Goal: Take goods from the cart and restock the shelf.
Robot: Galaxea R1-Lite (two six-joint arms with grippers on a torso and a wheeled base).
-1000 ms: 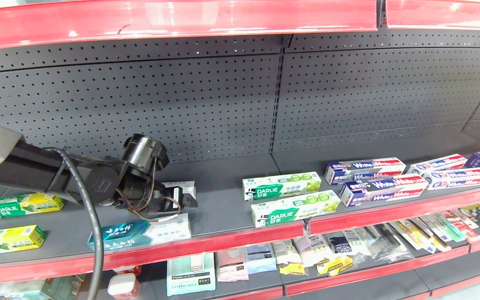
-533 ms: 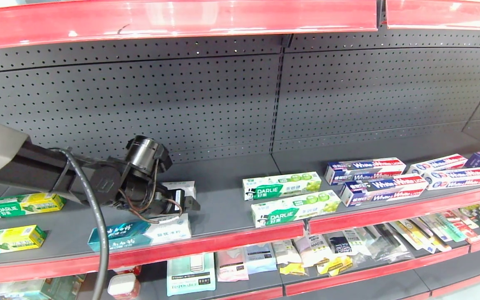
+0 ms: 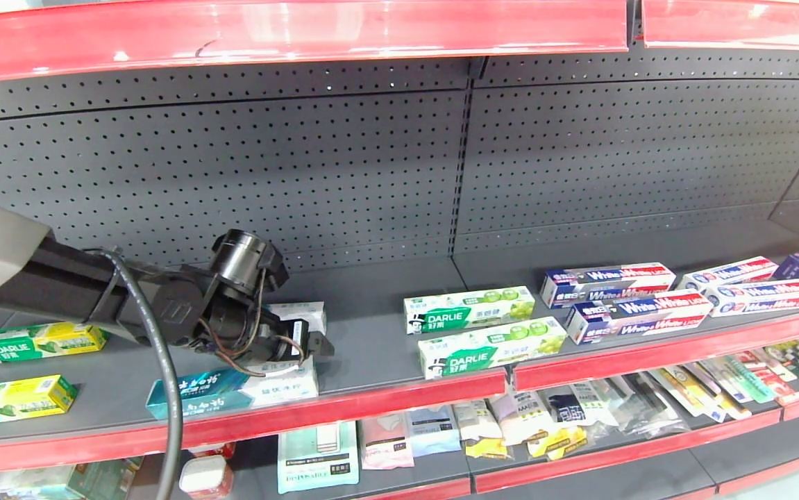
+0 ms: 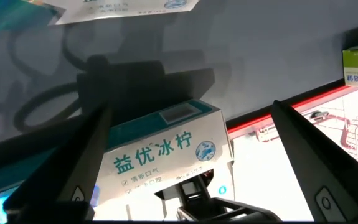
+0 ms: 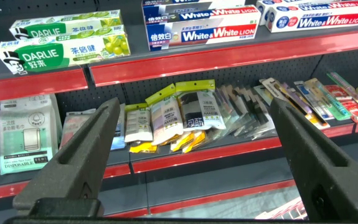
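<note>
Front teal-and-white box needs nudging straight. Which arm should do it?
Left, probably: the left gripper hangs open right over the teal-and-white box, straddling it. The right gripper, open too, faces the packets a shelf lower.

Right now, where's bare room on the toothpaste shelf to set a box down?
Best patch: bare grey shelf deck between the teal-and-white toothpaste boxes by the left tool and the green-and-white toothpaste boxes. Also the rear strip along the dark perforated pegboard. Crowded: blue-red-white boxes to the right; plastic packets on the lower shelf.
</note>
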